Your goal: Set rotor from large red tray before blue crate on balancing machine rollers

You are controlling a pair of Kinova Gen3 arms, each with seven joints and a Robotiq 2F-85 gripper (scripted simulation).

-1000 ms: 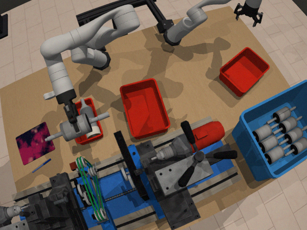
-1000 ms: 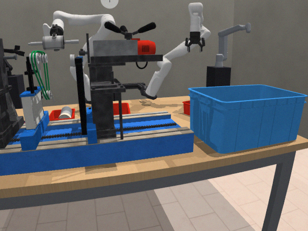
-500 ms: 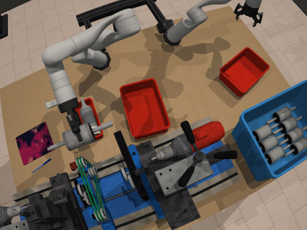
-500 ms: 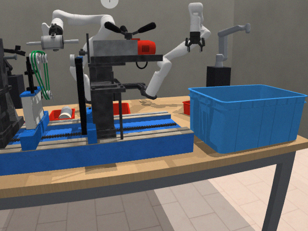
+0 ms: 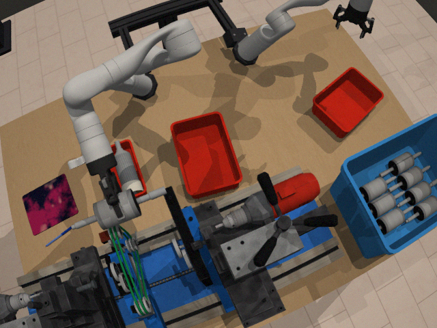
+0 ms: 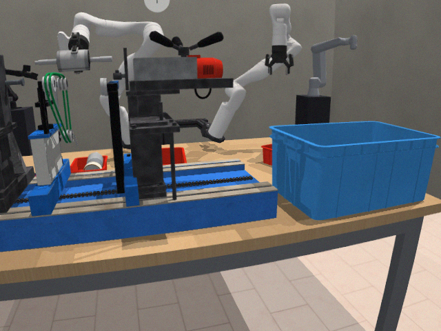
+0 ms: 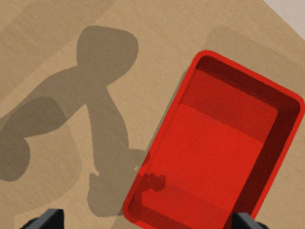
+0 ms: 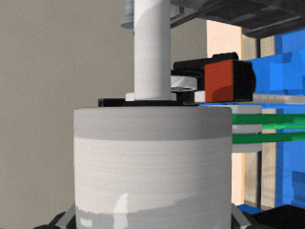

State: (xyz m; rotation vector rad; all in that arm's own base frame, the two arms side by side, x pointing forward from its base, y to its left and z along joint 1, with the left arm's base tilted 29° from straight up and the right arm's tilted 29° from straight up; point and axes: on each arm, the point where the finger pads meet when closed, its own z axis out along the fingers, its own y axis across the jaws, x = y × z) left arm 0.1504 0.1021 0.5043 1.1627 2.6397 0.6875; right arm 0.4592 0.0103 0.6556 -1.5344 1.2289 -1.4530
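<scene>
"Right gripper (image 5: 115, 208) (image 6: 74, 52) (image 8: 152, 221): what has it got?"

"It's pinching the rotor (image 5: 104, 215) (image 6: 65, 60) (image 8: 152, 157) round its thick body, one finger down each side, shafts sticking out freely both ways. It's up in the air, not on the machine."

"How does the long axis lie?"

"Near enough level, and roughly parallel to the machine's bed (image 5: 162, 259) (image 6: 199, 212). I'd keep that heading. The green belts (image 5: 121, 261) (image 6: 50, 107) (image 8: 281, 137) are just beyond, and the pale rollers (image 5: 115, 270) sit farther in over the bed. So I judge the next move is sideways across the bed, then down. Watch the shaft end by the black upright bar (image 5: 186, 234) (image 6: 116, 138); it could catch."

"And the large red tray (image 5: 231, 144) (image 6: 174, 154)?"

"Off to one side, no rotor inside."

"Could the left gripper (image 5: 349, 31) (image 6: 279, 71) (image 7: 149, 221) help?"

"Fingers spread, nothing between them, well apart on the side of the blue crate (image 5: 360, 225) (image 6: 355, 185). The right arm is nearer; leave it the job."

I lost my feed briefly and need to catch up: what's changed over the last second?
The rotor moved toward the balancing machine, down and slightly right in the top view, carried by the right arm's fingers. Nothing was newly gripped or released. The left arm's open fingers, the trays and the crate stayed put.
</scene>
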